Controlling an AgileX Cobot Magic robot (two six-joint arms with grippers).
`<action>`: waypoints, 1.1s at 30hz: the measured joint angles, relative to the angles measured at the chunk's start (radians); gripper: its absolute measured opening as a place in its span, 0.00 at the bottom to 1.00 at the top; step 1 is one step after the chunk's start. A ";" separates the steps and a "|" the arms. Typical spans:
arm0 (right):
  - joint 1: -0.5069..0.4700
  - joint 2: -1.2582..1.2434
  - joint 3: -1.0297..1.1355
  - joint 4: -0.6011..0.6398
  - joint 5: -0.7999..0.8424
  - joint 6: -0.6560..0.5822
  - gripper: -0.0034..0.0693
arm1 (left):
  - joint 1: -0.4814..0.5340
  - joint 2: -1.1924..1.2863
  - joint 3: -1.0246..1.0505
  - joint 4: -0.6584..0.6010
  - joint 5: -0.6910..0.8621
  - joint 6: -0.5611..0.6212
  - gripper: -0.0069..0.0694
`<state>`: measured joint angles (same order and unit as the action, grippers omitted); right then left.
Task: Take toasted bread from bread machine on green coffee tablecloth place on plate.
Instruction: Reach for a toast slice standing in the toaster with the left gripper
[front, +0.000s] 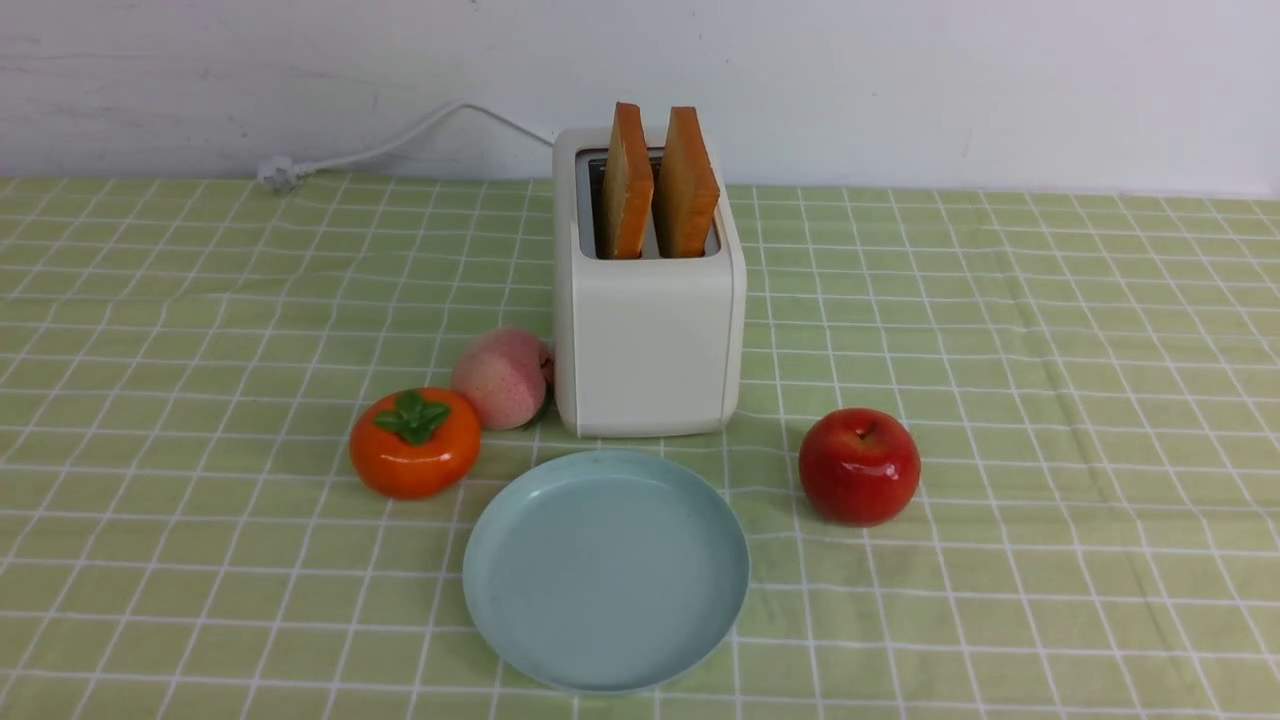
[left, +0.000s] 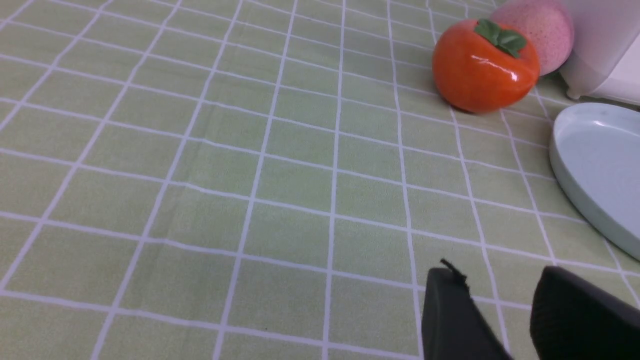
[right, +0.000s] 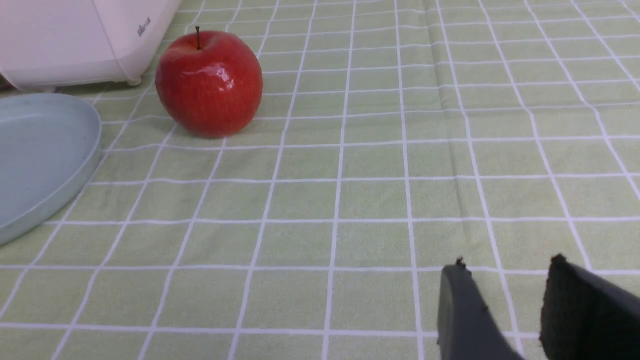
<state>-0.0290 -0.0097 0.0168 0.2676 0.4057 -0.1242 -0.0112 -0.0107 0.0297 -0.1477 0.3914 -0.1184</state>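
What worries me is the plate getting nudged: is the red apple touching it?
Apart. The right wrist view shows a strip of green tablecloth between the red apple and the plate.

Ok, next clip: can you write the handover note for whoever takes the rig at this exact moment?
Left gripper: open, empty, over the cloth on the persimmon side.
Right gripper: open, empty, over the cloth on the apple side.
Toast: left slice and right slice stand upright in the toaster.
Plate: bare, just in front of the toaster.
Done: nothing yet.
Left: lift both slices out and lay them on the plate.
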 joint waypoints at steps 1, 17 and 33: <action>0.000 0.000 0.000 0.000 0.000 0.000 0.38 | 0.000 0.000 0.000 0.000 0.000 0.000 0.40; 0.000 0.000 0.000 0.000 0.000 0.000 0.38 | 0.000 0.000 0.000 0.001 -0.042 0.000 0.40; 0.061 0.000 0.000 -0.002 0.000 0.000 0.38 | 0.000 0.000 0.000 -0.301 -0.352 -0.083 0.40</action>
<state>0.0322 -0.0097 0.0168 0.2657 0.4057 -0.1242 -0.0112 -0.0107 0.0297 -0.4489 0.0389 -0.2013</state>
